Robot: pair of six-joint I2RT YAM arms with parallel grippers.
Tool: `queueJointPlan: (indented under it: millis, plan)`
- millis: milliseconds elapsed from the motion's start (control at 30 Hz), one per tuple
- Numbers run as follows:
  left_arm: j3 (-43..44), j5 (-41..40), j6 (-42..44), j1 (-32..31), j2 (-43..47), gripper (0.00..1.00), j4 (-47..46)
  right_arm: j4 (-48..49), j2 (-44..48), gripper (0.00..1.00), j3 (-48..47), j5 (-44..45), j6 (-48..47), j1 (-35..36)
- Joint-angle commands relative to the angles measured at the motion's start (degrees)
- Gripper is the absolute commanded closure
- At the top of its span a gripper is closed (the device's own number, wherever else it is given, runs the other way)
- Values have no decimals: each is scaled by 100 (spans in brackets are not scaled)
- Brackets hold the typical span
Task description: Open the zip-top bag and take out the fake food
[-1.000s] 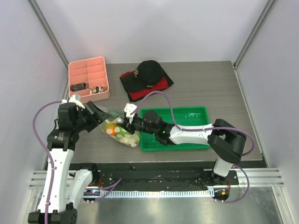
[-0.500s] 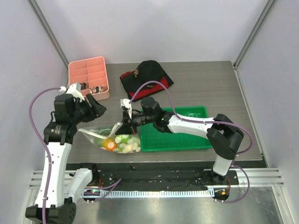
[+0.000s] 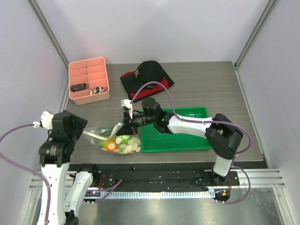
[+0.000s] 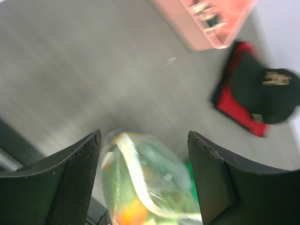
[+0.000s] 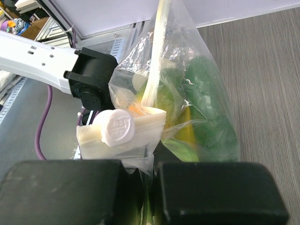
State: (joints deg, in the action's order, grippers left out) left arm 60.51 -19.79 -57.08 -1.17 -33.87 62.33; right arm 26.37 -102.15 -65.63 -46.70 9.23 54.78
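The zip-top bag (image 3: pixel 116 140) is a clear pouch that lies left of the green tray, near the table's front edge. The fake food (image 3: pixel 123 143) is inside it: green, orange, yellow and whitish pieces. My right gripper (image 3: pixel 126 123) is shut on the bag's zip edge beside the white slider (image 5: pixel 116 127). In the right wrist view the bag (image 5: pixel 187 89) hangs ahead of the gripper (image 5: pixel 147 174), with green pieces (image 5: pixel 208 112) showing. My left gripper (image 3: pixel 77 129) is open and apart from the bag's left end. The blurred bag (image 4: pixel 145 183) shows beyond the left gripper (image 4: pixel 145 157).
The green tray (image 3: pixel 176 110) lies right of the bag, under my right arm. A pink compartment box (image 3: pixel 89 79) stands at the back left. A black cap on a red cloth (image 3: pixel 147 75) lies at the back middle. The table's front rail runs just below the bag.
My left gripper has drawn away from the bag, moving left and toward the near edge. The bag has sunk and spread lower left. My right gripper keeps its hold.
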Motion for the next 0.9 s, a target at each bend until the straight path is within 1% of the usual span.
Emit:
queueJointPlan:
  millis: [0, 133, 200, 233, 267, 333, 367, 433, 467, 500, 533, 600, 633, 667, 700, 733, 767, 800, 867]
  plan:
    - [-355, -570, -882, -6, -252, 27, 141, 290, 125, 93, -82, -182, -44, -29]
    - [-523, -772, -1165, -6, -269, 32, 87, 228, 134, 93, -108, -182, -115, -20]
    - [-566, -711, -1235, -6, -348, 38, 87, 176, 143, 93, -135, -156, -132, -29]
    - [-610, -702, -1262, -6, -349, 44, 52, 141, 134, 92, -161, -155, -150, -21]
    - [-645, -702, -1270, -6, -331, 58, -1, 106, 134, 91, -196, -129, -176, -20]
    - [-812, -526, -1200, -6, -182, 77, -307, -26, 142, 87, -205, 2, -255, -21]
    - [-865, -456, -1183, -6, -121, 89, -404, -70, 169, 84, -205, 72, -264, -29]
    - [-1093, -167, -1113, 3, 73, 98, -668, -193, 221, 77, -179, 265, -255, -20]
    - [-1155, -78, -1112, -6, 117, 100, -826, -211, 274, 76, -118, 293, -247, -20]
    - [-1199, 1, -1086, -6, 126, 100, -897, -194, 361, 70, -82, 371, -194, -20]
    - [-1226, 106, -1051, -6, 135, 100, -924, -185, 414, 69, -38, 537, -107, -20]
    - [-1305, 151, -999, -6, 161, 100, -976, -307, 476, 65, -11, 565, -80, -20]
    - [-1322, 116, -981, -6, 205, 100, -968, -473, 494, 57, -46, 696, 33, -12]
    - [-1305, -6, -981, -6, 231, 100, -890, -588, 546, 52, -38, 1263, 156, -20]
    - [-1279, -68, -937, -6, 266, 99, -776, -667, 651, 42, 49, 1547, 288, -20]
    - [-1235, -147, -910, -6, 354, 100, -696, -607, 913, 37, 189, 1750, 446, -20]
    - [-1191, -322, -875, -6, 415, 100, -617, -520, 1090, 33, 547, 2039, 500, -20]
    - [-1112, -393, -875, -6, 477, 100, -512, -362, 1231, 32, 716, 2085, 535, -20]
    - [-1007, -534, -884, -6, 591, 100, -388, -308, 1565, 34, 1041, 2226, 605, -20]
